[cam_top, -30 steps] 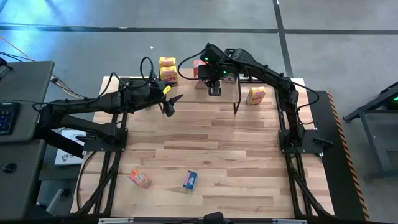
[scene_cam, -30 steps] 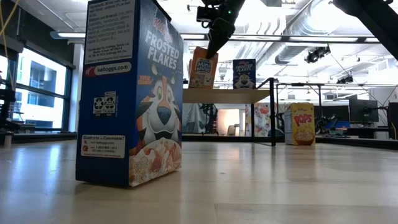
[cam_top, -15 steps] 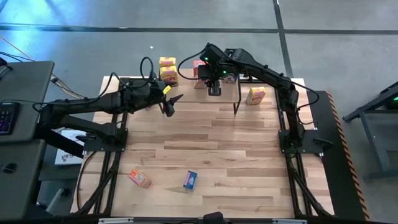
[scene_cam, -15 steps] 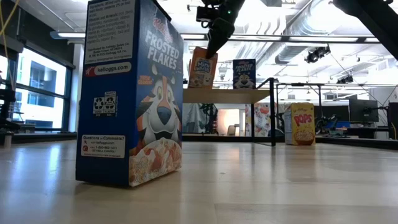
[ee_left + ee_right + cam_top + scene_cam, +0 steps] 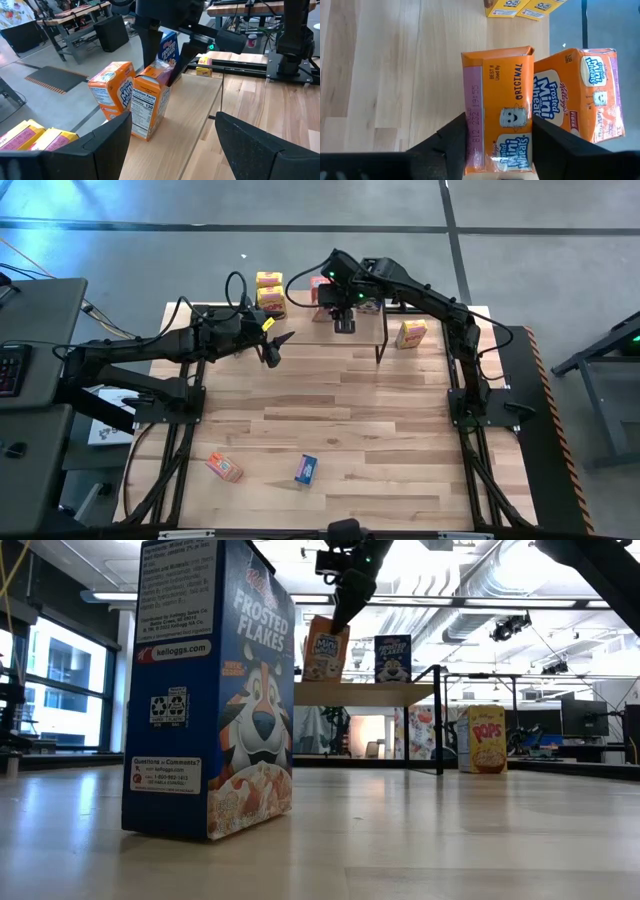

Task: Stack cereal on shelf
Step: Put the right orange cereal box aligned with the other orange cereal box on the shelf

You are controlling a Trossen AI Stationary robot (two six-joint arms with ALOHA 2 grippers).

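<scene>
Right gripper (image 5: 497, 145) is clamping an orange-red Mini-Wheats box (image 5: 499, 107) between its two fingers, holding it above the shelf (image 5: 187, 107) plank at the table's far edge. In the low view the box is hanging tilted under the gripper (image 5: 340, 615); whether its bottom edge is touching the plank cannot be told. A second orange-red box (image 5: 580, 92) is standing just beside it, apparently on the plank's back edge; its base is cut off. A blue box (image 5: 393, 658) is standing upright on the shelf farther along, half hidden by the arm in the left wrist view.

Left gripper (image 5: 272, 348) is hovering over the tabletop (image 5: 330, 410) near the shelf, fingers spread and holding nothing.

Elsewhere: two yellow boxes (image 5: 268, 290) are standing at the far left corner of the shelf, one yellow Pops box (image 5: 411, 333) is standing right of the shelf, and a blue Frosted Flakes box (image 5: 306, 469) and another orange-red box (image 5: 224, 467) are sitting near the front edge. The remaining boxes are not being made out.

Surface is light wood planking on a black frame; the floor is grey concrete, with benches and monitors beyond.
</scene>
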